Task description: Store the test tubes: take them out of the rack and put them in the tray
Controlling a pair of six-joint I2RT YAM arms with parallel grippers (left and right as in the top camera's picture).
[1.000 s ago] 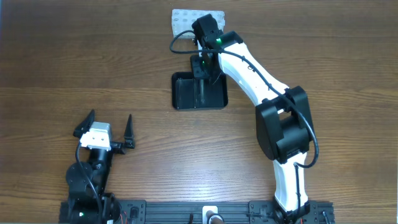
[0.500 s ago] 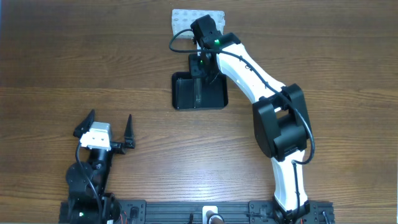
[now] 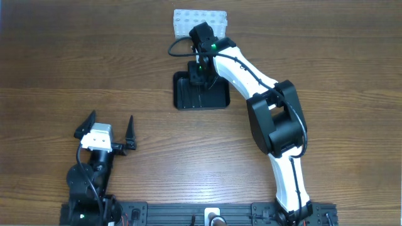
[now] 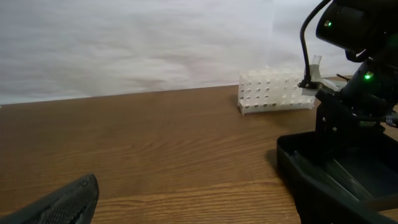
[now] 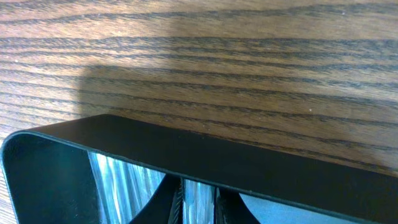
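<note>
Right gripper [image 5: 198, 208]: fingers drawn close together, down inside the end of the tray [image 5: 236, 171] nearest the rack [image 4: 273, 92]. A pale glassy strip between them reads as a test tube [image 5: 197, 191] in its hold.
Left gripper [image 3: 112, 117]: spread wide and holding nothing, raised well above the table [image 3: 75, 56] near its own base, well apart from tray and rack.
Rack: white and many-holed, standing just beyond the tray's far wall. One clear thing [image 4: 316, 63] pokes up at the end by the right arm [image 3: 251, 69]. It is probably a tube not yet taken, though too small to be sure.
Stored tubes [image 5: 118, 177]: clear ones lie lengthwise on the tray floor, beside the gripper.
Step in hand: by my reading, setting a tube down in the tray, which is the placing half of a cycle and not the picking half.
Progress: some tubes are in. How many remain in the rack cannot be counted from here.
Next move calls for: spreading the fingers only once the tube lies on the floor alongside the others, then lifting straight up clear of the tray wall before crossing to the rack. The wall is close by the fingers, so a sideways exit could drag the tray.
Risk: glass rolling or knocking its neighbours if let go from any height.
Writing: none legible. No label or brand mark can be made out on rack, tray or tubes. Green indicator lights [image 3: 213, 44] glow on the right arm.
</note>
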